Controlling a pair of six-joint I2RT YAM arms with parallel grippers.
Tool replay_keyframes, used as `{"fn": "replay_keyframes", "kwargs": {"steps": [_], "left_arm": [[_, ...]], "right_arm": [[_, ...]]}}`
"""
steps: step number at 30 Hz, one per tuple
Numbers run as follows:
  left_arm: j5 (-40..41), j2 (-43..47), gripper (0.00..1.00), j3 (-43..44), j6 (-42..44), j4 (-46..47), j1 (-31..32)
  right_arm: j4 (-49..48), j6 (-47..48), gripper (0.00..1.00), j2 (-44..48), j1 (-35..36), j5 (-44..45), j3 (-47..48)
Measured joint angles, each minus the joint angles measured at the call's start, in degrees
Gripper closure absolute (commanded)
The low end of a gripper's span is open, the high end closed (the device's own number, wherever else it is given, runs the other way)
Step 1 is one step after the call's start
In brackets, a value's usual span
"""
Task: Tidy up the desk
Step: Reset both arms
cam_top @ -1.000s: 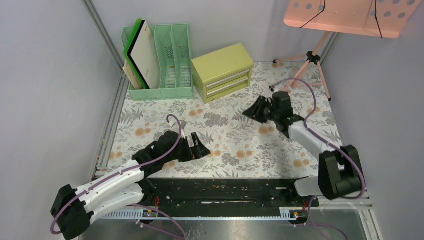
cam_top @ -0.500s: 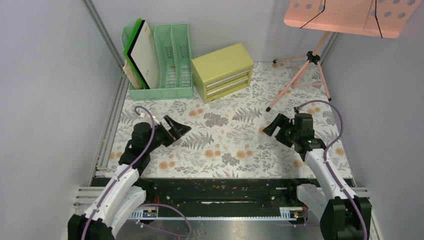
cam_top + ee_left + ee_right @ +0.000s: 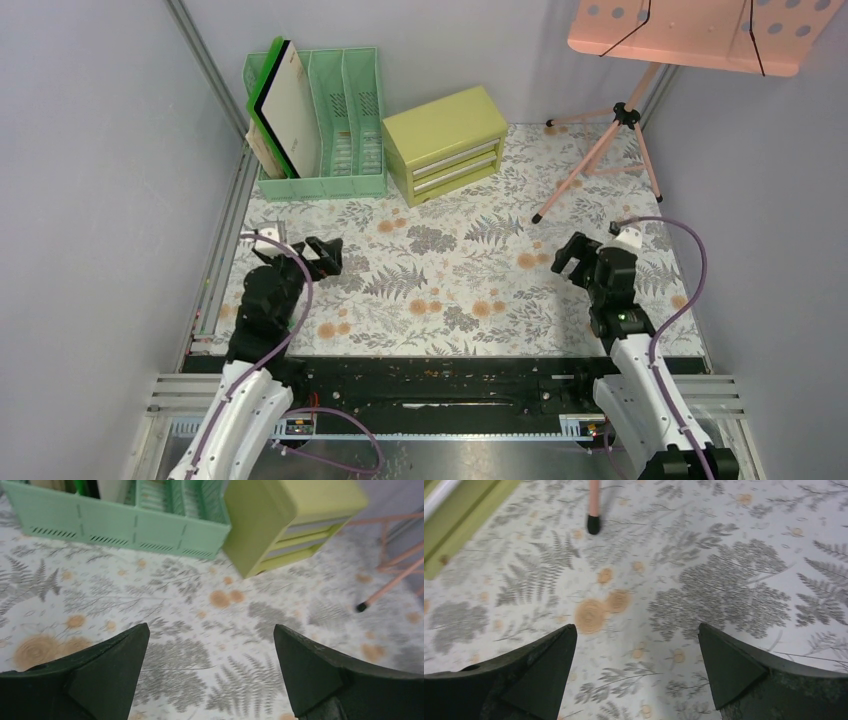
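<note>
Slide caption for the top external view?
Open, empty left gripper and right gripper hover above the fern-print desk; green file rack, yellow-green drawer chest at back, pink tripod stand at right.

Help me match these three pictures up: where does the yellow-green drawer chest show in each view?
Top external: the drawer chest sits far centre, right of the green file rack.
Left wrist: the drawer chest is at the top, right of centre.
Right wrist: only its edge shows, in the top-left corner.
Shared landmark: the tripod leg's black foot, right of the chest in every view.
</note>
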State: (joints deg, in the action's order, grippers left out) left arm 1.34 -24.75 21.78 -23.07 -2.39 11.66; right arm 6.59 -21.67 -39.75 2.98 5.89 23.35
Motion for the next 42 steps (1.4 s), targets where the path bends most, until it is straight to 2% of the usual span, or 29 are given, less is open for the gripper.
{"fn": "replay_keyframes", "kwargs": {"steps": [4,10,12,17,21,27,30,36,38,42], "left_arm": [[4.0,-0.9,0.01,-7.0,5.3,3.8,0.0],[11.8,-8.2,0.01,-10.1,10.7,11.0,0.0],[14.7,-10.8,0.01,-11.6,12.1,15.3,0.0],[20.6,-18.5,0.01,-18.0,14.7,29.6,0.0],[22.7,-26.6,0.01,-18.4,17.4,39.0,0.0],[22.4,-43.8,0.01,-18.6,21.8,63.4,0.0],[20.3,-52.3,0.01,-18.3,23.6,70.6,0.0],[20.8,-53.4,0.01,-15.9,24.1,71.3,-0.5],[21.4,-53.4,0.01,-13.4,23.3,69.6,-1.0],[22.0,-53.4,0.01,-11.7,22.3,69.2,-1.7]], "right_arm": [[-8.9,3.5,0.01,1.5,0.0,5.9,-8.2],[-26.8,9.6,0.01,0.0,0.0,10.0,-16.5],[-34.1,11.0,0.00,-3.1,0.0,11.6,-19.4],[-45.2,13.2,0.00,-13.5,0.0,14.8,-20.3],[-56.8,14.2,0.01,-22.8,0.0,16.1,-19.8],[-75.3,15.5,0.00,-37.6,0.0,14.0,-20.5],[-79.3,15.9,0.01,-39.7,0.0,12.6,-20.5],[-81.2,16.1,0.00,-39.8,0.0,11.1,-20.1],[-80.7,16.1,0.01,-39.7,0.0,11.0,-19.4],[-72.9,16.4,0.00,-39.3,0.0,10.5,-14.4]]}}
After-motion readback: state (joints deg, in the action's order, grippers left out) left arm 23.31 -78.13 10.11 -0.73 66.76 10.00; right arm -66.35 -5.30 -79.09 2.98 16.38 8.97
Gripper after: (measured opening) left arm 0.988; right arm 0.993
